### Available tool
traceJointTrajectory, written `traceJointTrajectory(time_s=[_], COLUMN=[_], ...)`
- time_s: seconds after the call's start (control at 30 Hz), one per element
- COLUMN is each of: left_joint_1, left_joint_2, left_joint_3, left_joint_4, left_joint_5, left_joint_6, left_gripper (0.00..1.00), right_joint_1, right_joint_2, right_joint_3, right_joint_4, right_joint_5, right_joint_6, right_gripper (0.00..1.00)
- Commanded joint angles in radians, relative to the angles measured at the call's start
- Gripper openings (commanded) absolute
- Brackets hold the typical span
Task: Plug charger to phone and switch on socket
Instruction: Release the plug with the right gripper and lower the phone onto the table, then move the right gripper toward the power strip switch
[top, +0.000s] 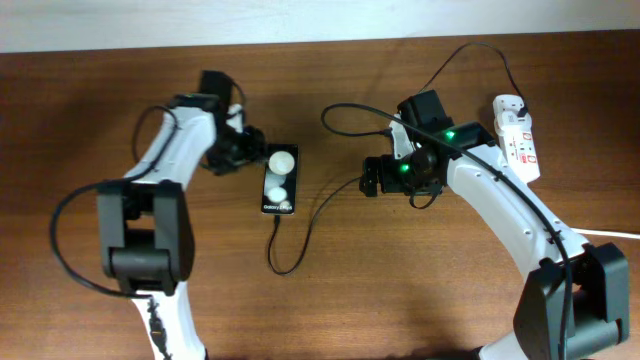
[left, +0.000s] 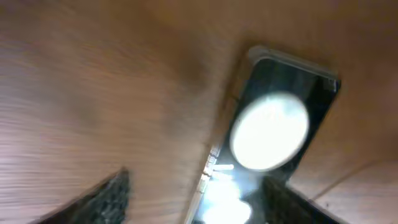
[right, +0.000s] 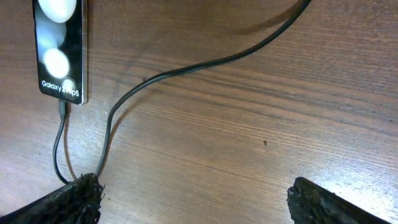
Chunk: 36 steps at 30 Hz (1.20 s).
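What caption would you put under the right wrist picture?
A black cable plugged into the phone loops across the wooden table.

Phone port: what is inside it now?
The connector tip of the thin black charger cable enters the lower edge of the small black glossy smartphone; how deep it seats is hidden.

Quantities in view are as follows. There is one phone (top: 279, 180), its screen showing two glare spots (top: 281, 160). There is one charger (top: 300, 235), a single black cable. There is one socket (top: 518, 138) with one white cord (top: 610, 233); its switch count cannot be read. There are two arms, the left arm (top: 170, 150) and the right arm (top: 500, 195). There are two grippers, the left gripper (left: 196, 186) and the right gripper (right: 193, 186), each with two fingers. The right arm carries two green lights (top: 450, 133). There is one table (top: 400, 290).
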<state>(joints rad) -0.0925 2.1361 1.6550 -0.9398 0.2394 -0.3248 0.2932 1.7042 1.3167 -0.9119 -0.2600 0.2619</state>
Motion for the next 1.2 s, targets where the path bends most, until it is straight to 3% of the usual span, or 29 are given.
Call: traceJointTrajectory(time_s=[0.0,0.13,0.17,0.2,0.23,0.27,0.3,0.4,0.43,0.47,0.5,0.53,0.57,0.73,0.83,1.17], left_joint_1=[0.096,0.152,0.154,0.154,0.154,0.154,0.154,0.154,0.154,0.154,0.154,0.154,0.154,0.154,0.154,0.154], left_joint_2=[0.008,0.008,0.008,0.008,0.008,0.008,0.008,0.008,0.008,0.008,0.008,0.008,0.008,0.008,0.008,0.008], left_joint_3=[0.042,0.042,0.042,0.042,0.042,0.042,0.042,0.042,0.042,0.042,0.042,0.042,0.042,0.042,0.042,0.042], left_joint_4=[-0.013,-0.015,-0.015,-0.015,-0.015,-0.015,-0.015,-0.015,-0.015,-0.015,-0.015,-0.015,-0.015,-0.015,-0.015,-0.015], left_joint_5=[0.060,0.060,0.060,0.060,0.060,0.060,0.060,0.060,0.060,0.060,0.060,0.060,0.060,0.060,0.060,0.060], left_joint_6=[0.003,0.004,0.004,0.004,0.003,0.004,0.004,0.003,0.004,0.003,0.004,0.004,0.003,0.003,0.004,0.003], left_gripper=[0.99,0.99,0.99,0.99,0.99,0.99,0.99,0.99,0.99,0.99,0.99,0.99,0.99,0.99,0.99,0.99], right_joint_1=[-0.006,-0.006,-0.007,-0.007,-0.013,-0.029,-0.048,-0.137,-0.195,-0.228,-0.277,-0.353,-0.405,-0.656,-0.730,-0.758], right_joint_2=[-0.011,-0.011,-0.011,-0.011,-0.011,-0.011,-0.011,-0.011,-0.011,-0.011,-0.011,-0.007,0.004,0.150,0.253,0.594], right_joint_3=[0.002,0.002,0.002,0.011,0.052,0.148,0.243,0.512,0.584,0.606,0.619,0.616,0.615,0.612,0.612,0.612], right_joint_4=[0.000,0.013,0.042,0.056,0.023,-0.069,-0.153,-0.331,-0.359,-0.360,-0.347,-0.318,-0.306,-0.297,-0.301,-0.222], right_joint_5=[0.010,0.015,0.010,0.015,0.060,0.140,0.223,0.400,0.415,0.415,0.415,0.428,0.438,0.456,0.447,0.317], right_joint_6=[-0.003,0.004,0.004,0.014,0.055,0.065,0.065,0.065,0.064,0.064,0.064,0.065,0.064,0.064,0.065,0.064], right_gripper=[0.99,0.99,0.88,0.69,0.50,0.39,0.32,0.24,0.25,0.43,0.70,0.89,0.99,0.99,0.99,0.99])
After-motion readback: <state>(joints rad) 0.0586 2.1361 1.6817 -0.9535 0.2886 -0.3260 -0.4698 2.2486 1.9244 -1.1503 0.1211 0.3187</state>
